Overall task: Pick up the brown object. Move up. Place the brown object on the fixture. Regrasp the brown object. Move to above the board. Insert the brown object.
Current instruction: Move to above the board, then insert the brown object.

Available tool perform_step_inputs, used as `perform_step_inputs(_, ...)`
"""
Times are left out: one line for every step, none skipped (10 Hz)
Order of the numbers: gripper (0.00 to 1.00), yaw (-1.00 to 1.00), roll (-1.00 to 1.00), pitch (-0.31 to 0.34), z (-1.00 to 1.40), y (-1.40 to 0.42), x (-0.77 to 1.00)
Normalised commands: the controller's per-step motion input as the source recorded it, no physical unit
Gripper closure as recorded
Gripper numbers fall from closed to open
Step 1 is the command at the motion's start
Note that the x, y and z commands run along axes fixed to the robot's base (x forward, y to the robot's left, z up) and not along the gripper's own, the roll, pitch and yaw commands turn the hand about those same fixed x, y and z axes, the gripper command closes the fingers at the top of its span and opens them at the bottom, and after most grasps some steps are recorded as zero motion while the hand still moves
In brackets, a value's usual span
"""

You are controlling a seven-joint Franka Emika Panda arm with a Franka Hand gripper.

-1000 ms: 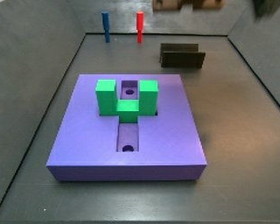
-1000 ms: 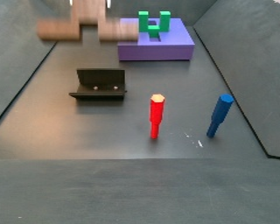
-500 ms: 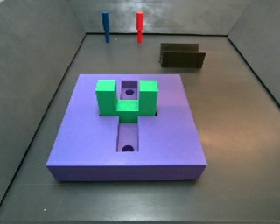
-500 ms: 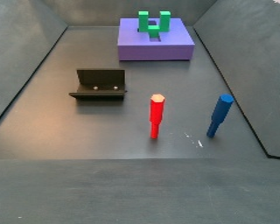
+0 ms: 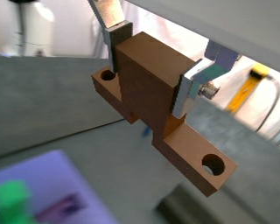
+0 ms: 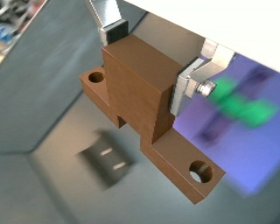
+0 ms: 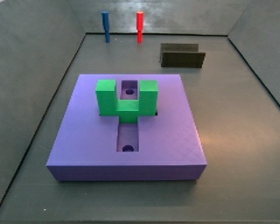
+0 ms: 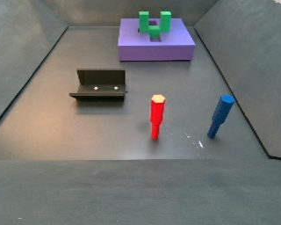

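In both wrist views my gripper (image 5: 152,61) (image 6: 150,59) is shut on the brown object (image 5: 149,83) (image 6: 140,87), an orange-brown T-shaped piece. Its silver fingers (image 5: 194,85) clamp the thick stem, and the flat crossbar with a round hole (image 6: 199,173) near each end lies below them. The piece hangs high above the floor. Far below it a wrist view shows the fixture (image 6: 111,157) and the purple board (image 6: 230,122). Both side views show the fixture (image 7: 182,56) (image 8: 99,85) and the board (image 7: 129,131) (image 8: 156,42) with its green block (image 7: 126,97), but neither the gripper nor the brown object.
A red peg (image 8: 157,117) (image 7: 140,26) and a blue peg (image 8: 220,116) (image 7: 105,26) stand upright on the dark floor near the fixture. Low dark walls (image 7: 60,61) border the work area.
One second ago the brown object showed blurred at the upper edge of a side view. It has risen out of both side views since.
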Motion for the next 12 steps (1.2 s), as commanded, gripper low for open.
perform_step_inputs(1.0, -0.15, -1.0, 0.07, 0.08, -0.45, -0.41)
perform_step_inputs(1.0, -0.14, -1.0, 0.075, 0.05, -0.23, -0.23)
perform_step_inputs(1.0, -0.12, -1.0, 0.068, 0.02, -0.07, -0.12)
perform_step_inputs(1.0, -0.12, -1.0, 0.065, 0.0, -0.02, -0.09)
perform_step_inputs(1.0, -0.08, -0.78, 0.04, 0.01, 0.01, -0.07)
perform_step_inputs(1.0, -0.05, -0.56, 0.012, 0.0, 0.01, -0.06)
perform_step_inputs(1.0, -0.02, -0.34, -0.006, 0.0, 0.01, -0.04)
perform_step_inputs(1.0, -0.02, -0.23, -0.013, 0.01, 0.02, -0.04)
perform_step_inputs(1.0, 0.0, 0.0, 0.0, 0.0, 0.0, 0.02)
perform_step_inputs(1.0, -0.01, 0.0, 0.0, -0.03, 0.0, 0.0)
perform_step_inputs(1.0, -0.23, -0.09, -0.043, -0.11, 0.0, 0.0)
perform_step_inputs(1.0, -0.58, -0.25, -0.084, -0.14, 0.0, 0.03)
